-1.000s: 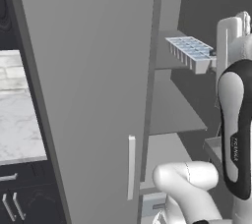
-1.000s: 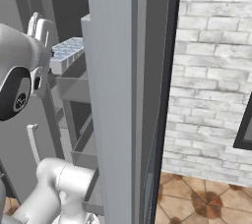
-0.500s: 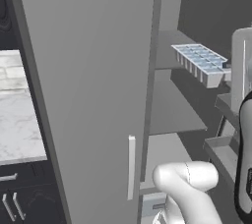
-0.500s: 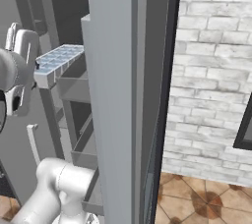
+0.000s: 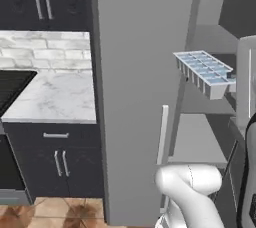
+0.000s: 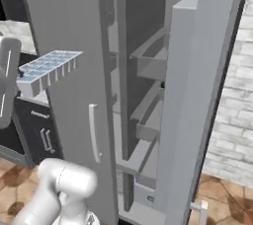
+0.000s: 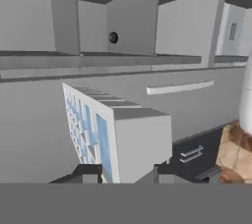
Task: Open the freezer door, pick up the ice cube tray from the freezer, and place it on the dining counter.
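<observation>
The ice cube tray (image 5: pixel 204 70), pale grey with light-blue cells, hangs level in the air in front of the freezer (image 5: pixel 207 122). My gripper (image 5: pixel 231 84) is shut on the tray's near end. From the right base the tray (image 6: pixel 48 68) juts out from the gripper (image 6: pixel 20 79) across the closed grey door. In the hand view the tray (image 7: pixel 118 134) stands on edge between the two fingertips (image 7: pixel 88 171). The freezer door (image 6: pixel 207 81) is swung open on the right, with shelf bins (image 6: pixel 148 58) on its inner face. The dining counter is out of view.
A closed grey door (image 5: pixel 135 72) with a pale bar handle (image 5: pixel 162 134) stands left of the open compartment. A marble worktop (image 5: pixel 55 97) with black cabinets lies further left. A brick wall (image 6: pixel 242 100) is to the right of the open door.
Both base views have shifted, so the base has moved. The arm has drawn back toward the base and carried the tray a little further out from the shelves, still gripped.
</observation>
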